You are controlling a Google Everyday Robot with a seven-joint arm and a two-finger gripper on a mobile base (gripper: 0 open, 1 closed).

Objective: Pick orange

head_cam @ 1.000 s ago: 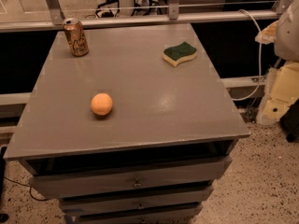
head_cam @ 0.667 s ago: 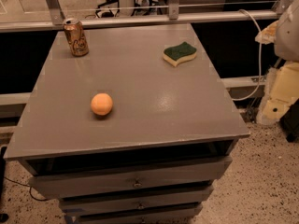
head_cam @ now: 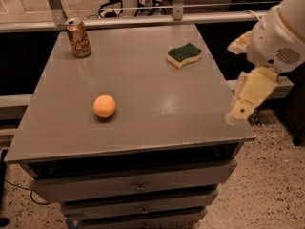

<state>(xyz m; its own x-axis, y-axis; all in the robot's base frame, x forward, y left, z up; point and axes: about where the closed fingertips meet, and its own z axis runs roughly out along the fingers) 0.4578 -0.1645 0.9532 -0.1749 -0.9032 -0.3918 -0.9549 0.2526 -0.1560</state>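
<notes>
Here, orange (head_cam: 104, 106) on table (head_cam: 157, 92), tool (head_cam: 238, 112) beside table edge, gripper open.

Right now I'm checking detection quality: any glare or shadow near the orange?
Camera view: the orange casts a soft shadow beneath itself; a faint sheen marks the table beside it; the gripper, past the table's right edge, is brightly lit.
</notes>
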